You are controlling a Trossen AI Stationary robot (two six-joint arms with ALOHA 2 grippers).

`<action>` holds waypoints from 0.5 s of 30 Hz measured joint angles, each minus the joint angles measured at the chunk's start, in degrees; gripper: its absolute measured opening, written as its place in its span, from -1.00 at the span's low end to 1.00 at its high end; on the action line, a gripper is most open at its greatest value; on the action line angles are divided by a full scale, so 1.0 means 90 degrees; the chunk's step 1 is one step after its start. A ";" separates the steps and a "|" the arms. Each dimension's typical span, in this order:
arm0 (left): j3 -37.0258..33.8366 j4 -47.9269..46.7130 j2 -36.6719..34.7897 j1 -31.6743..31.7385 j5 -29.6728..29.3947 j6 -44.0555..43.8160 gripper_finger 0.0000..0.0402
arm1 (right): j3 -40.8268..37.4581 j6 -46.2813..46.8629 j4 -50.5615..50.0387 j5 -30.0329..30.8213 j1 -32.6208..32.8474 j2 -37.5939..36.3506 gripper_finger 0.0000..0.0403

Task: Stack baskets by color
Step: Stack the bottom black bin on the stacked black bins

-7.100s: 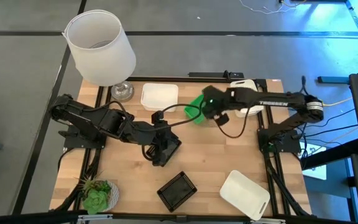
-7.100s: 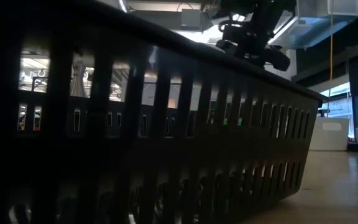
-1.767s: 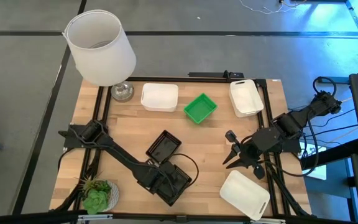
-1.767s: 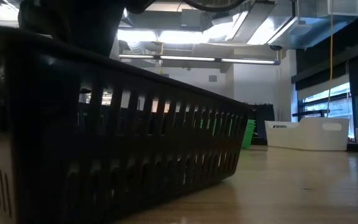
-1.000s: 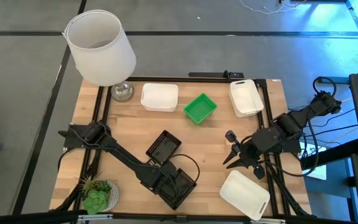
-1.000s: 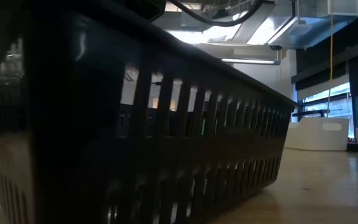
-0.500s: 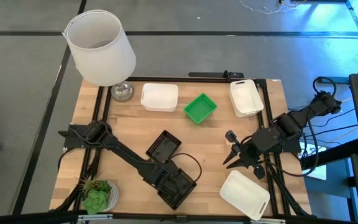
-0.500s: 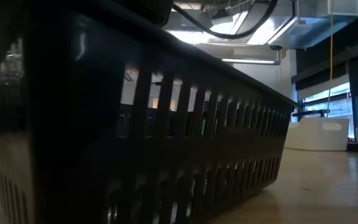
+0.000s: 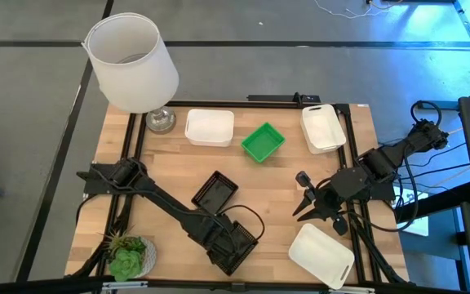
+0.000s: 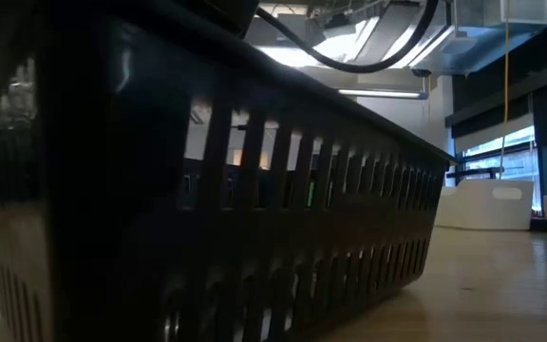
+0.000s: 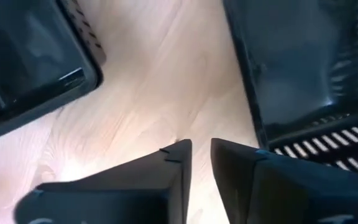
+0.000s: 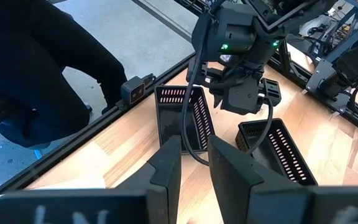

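Note:
Two black baskets sit on the wooden table: one near the front edge [image 9: 243, 243], which fills the low view [image 10: 207, 209], and one just behind it [image 9: 215, 192]. My left gripper [image 9: 219, 235] points down at the near basket's left end. Its fingertips [image 11: 201, 149] stand a narrow gap apart over bare wood, between both black baskets [image 11: 23, 56] [image 11: 309, 74]. A green basket [image 9: 263, 141] and two white baskets [image 9: 209, 126] [image 9: 323, 126] rest at the back, and a third white one [image 9: 321, 253] at the front right. My right gripper [image 9: 300, 212] [image 12: 194, 146] hovers at the right, narrowly open and empty. My left gripper comes from above, pointing down, beside the near black basket's rim [image 11: 263, 148]. One finger [image 11: 247, 168] stands right at that rim, and I cannot tell whether it touches it. Nothing lies between the fingers. The basket rests flat on the table.
A large white lampshade [image 9: 133, 61] stands at the back left corner and a small potted plant [image 9: 127, 255] at the front left. A person in dark clothes [image 12: 30, 74] shows beyond the table's edge. Bare wood lies in the table's middle [image 9: 276, 192].
My left gripper has turned, come down and moved across to the near black basket's left end, and its cable has swung with it. The basket has kept its place on the table.

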 joint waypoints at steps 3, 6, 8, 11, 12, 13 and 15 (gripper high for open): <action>0.0000 -0.0042 -0.0002 0.0041 0.0020 -0.0005 -0.63 | 0.0000 -0.0002 0.0000 0.0000 0.0000 0.0000 -0.60; 0.0000 -0.0103 -0.0002 0.0101 0.0027 -0.0007 -0.58 | 0.0000 -0.0002 0.0002 0.0000 0.0001 0.0000 -0.60; 0.0000 -0.0191 -0.0003 0.0151 0.0069 -0.0098 -0.57 | 0.0000 -0.0001 0.0002 0.0001 0.0000 0.0000 -0.60; 0.0000 -0.0206 -0.0033 0.0185 0.0079 -0.0235 -0.58 | 0.0000 -0.0001 0.0002 0.0002 0.0000 0.0000 -0.60; 0.0000 -0.0209 -0.0076 0.0186 0.0058 -0.0233 -0.58 | 0.0000 -0.0002 0.0002 0.0002 -0.0001 0.0000 -0.60; 0.0000 -0.0185 -0.0120 0.0184 0.0038 -0.0236 -0.58 | 0.0000 -0.0002 0.0003 0.0000 0.0001 0.0000 -0.60; 0.0002 -0.0139 -0.0233 0.0157 -0.0019 -0.0233 -0.57 | 0.0000 0.0001 0.0005 0.0000 0.0001 0.0000 -0.60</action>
